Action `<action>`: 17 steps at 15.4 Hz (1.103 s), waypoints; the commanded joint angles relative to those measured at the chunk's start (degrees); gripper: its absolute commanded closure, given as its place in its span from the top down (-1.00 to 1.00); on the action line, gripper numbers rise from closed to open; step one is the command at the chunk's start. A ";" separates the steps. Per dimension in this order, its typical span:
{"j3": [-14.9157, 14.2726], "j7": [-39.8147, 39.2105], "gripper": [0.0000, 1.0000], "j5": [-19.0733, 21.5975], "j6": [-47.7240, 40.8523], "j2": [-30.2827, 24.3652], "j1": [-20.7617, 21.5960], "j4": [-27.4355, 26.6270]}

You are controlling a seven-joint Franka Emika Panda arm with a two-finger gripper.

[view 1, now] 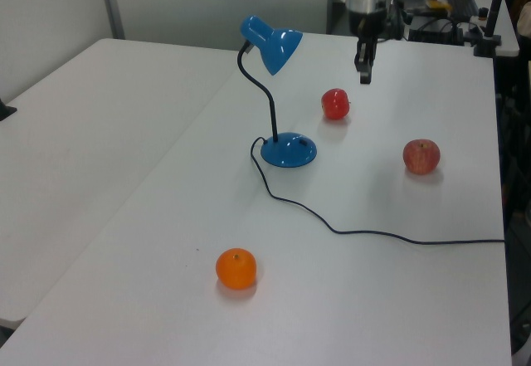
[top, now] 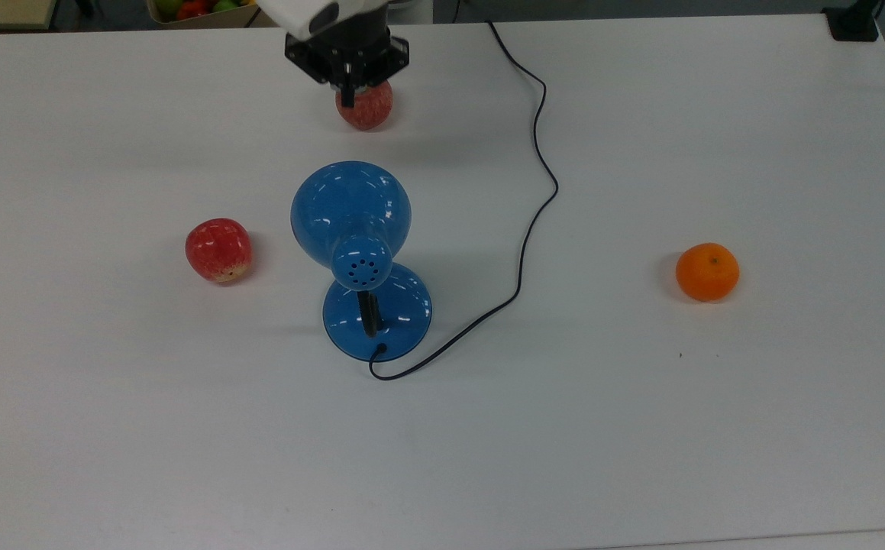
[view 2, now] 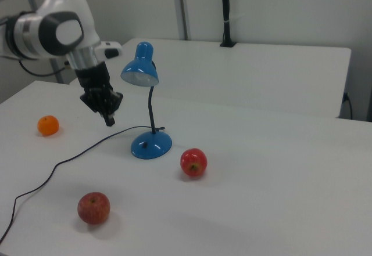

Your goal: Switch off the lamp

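A round orange citrus fruit (top: 707, 271) sits on the white desk (top: 717, 458) at the top view's right; a red apple with yellowish flecks (top: 218, 250) lies left of centre; a second red apple (top: 366, 107) rests near the upper middle; a box of mixed fruit (top: 198, 11) shows at the top edge, off the desk.
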 commanded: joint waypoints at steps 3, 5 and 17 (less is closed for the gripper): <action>-0.48 -1.22 -1.00 0.50 -11.70 -1.14 -0.07 8.52; -0.75 -2.28 -1.00 0.77 -13.64 -2.10 -0.16 9.06; -1.10 -2.37 1.00 0.77 -13.74 -3.77 -1.04 9.06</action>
